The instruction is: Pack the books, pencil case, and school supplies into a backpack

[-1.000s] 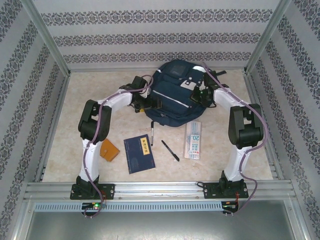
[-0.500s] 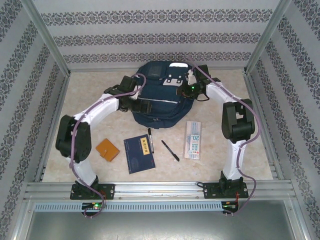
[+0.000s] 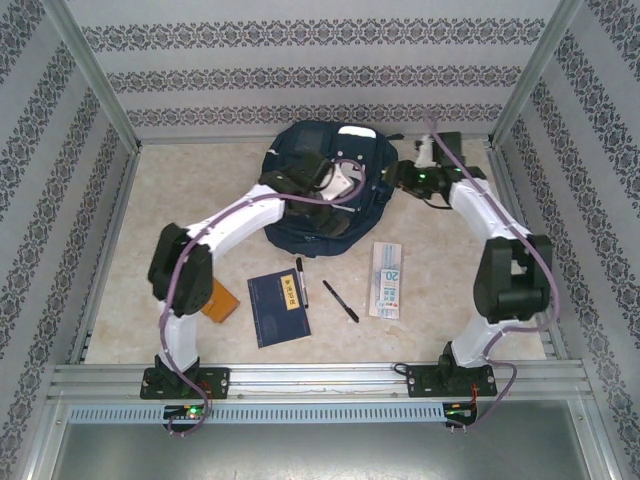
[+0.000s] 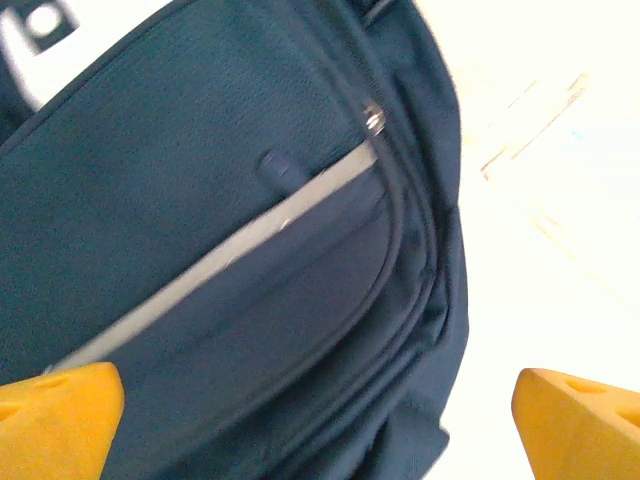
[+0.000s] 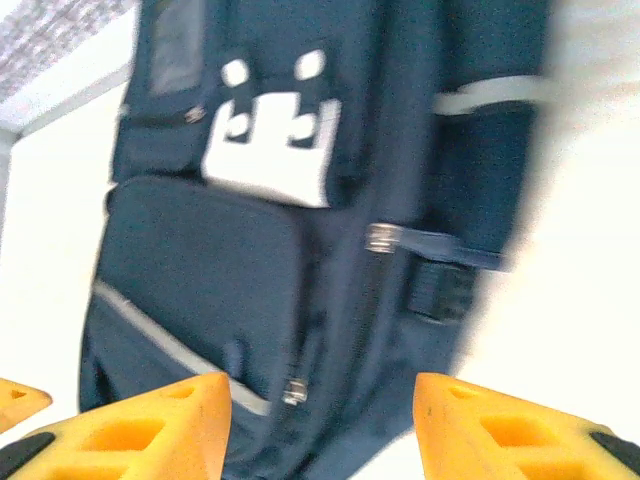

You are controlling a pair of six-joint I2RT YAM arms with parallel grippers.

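- The backpack (image 3: 318,228) is laid at the far middle of the surface (image 3: 450,260).
- The left tool (image 4: 320,425) is held wide open over its front pocket, with nothing gripped.
- The right tool (image 5: 320,430) is spread open at the backpack's right edge, empty.
- The navy book (image 3: 279,308), pens (image 3: 340,300) and pencil case (image 3: 386,280) are laid nearer the arm bases.

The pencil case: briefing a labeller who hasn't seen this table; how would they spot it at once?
Start at the big navy backpack at the far middle of the table. Just nearer than its right side lies the pencil case, a long flat pale pouch. It is the only whitish item, printed with a blue "20", right of the black pens.
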